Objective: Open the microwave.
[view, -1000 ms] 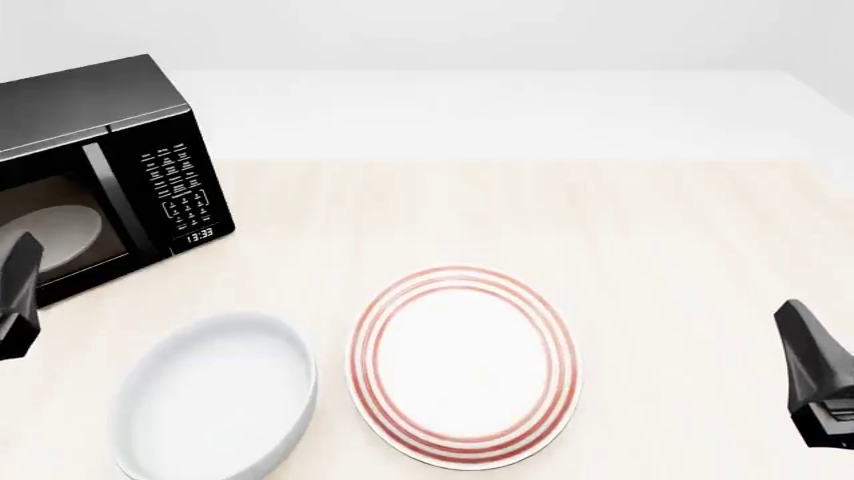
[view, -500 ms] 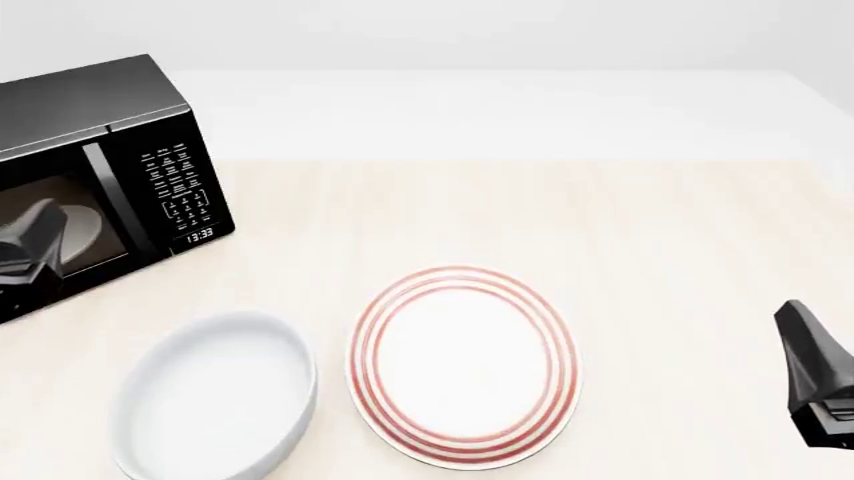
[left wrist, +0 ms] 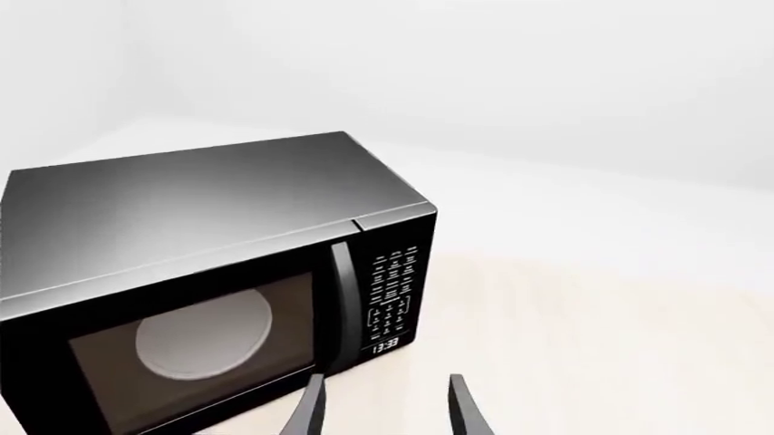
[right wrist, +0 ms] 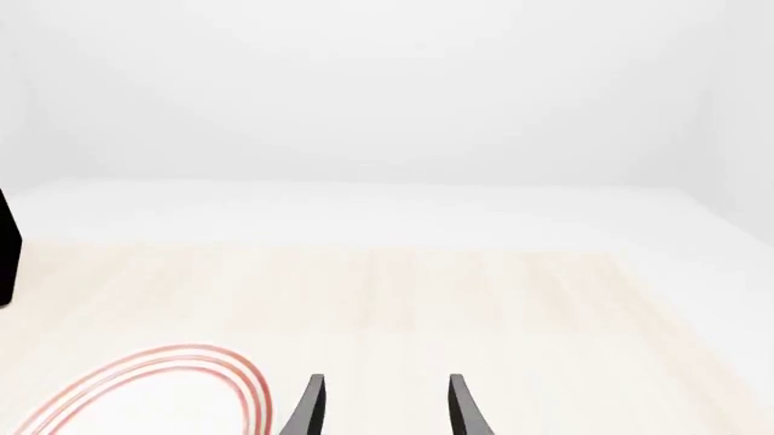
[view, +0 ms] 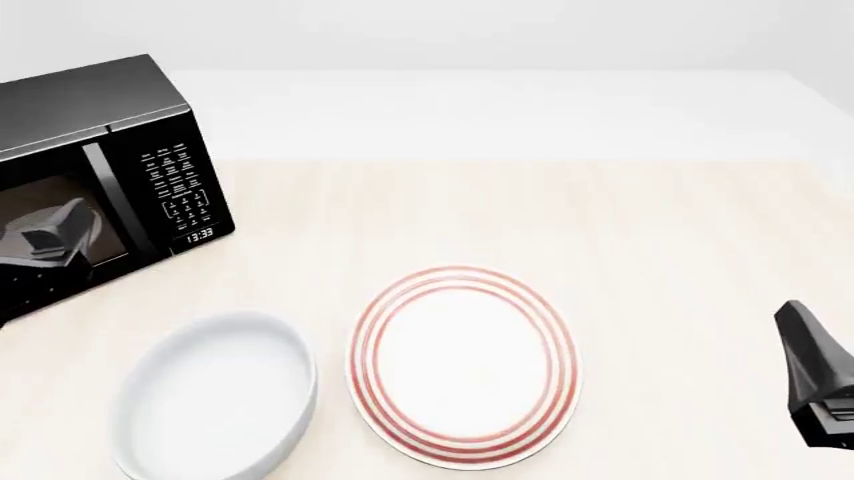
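The black microwave stands at the table's far left with its door shut. Its vertical bar handle sits beside the white-lettered keypad. The pale turntable shows through the window. In the left wrist view the microwave takes up the left half of the frame, with its handle just ahead. My left gripper hovers in front of the door window, open and empty, and also shows in the left wrist view. My right gripper is open and empty at the front right edge, far from the microwave.
A white bowl sits at the front left, below the microwave. A white plate with red rings lies in the middle front, and its rim shows in the right wrist view. The pale wooden table stretches to the right.
My left gripper has risen from the left edge and moved right and forward, up to the microwave's door window. The right arm has not moved.
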`<state>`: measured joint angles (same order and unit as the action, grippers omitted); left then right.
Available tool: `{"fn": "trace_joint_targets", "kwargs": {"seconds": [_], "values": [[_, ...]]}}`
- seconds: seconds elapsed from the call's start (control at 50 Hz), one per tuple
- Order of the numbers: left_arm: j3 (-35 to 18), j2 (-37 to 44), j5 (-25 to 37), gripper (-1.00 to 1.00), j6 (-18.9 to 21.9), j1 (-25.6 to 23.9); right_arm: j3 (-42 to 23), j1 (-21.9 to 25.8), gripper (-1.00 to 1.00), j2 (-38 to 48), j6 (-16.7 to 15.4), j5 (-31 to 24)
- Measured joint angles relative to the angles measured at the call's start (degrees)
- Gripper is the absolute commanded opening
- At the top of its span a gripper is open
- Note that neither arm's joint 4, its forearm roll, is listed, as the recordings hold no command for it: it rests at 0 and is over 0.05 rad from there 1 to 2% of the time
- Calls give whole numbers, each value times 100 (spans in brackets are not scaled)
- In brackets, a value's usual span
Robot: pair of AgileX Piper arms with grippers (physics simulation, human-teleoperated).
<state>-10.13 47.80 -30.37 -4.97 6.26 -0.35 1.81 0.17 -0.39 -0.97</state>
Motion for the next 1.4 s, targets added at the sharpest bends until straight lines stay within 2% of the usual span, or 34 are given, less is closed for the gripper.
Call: {"fn": "trace_joint_targets", "kwargs": {"seconds": [0.56,1.4], "values": [[-256,1529,-863,100,30,68,10,7,100,13,-7,-11],[-752,2792,-1540,100,247,211,11,54,100,30,-26,-25]]}}
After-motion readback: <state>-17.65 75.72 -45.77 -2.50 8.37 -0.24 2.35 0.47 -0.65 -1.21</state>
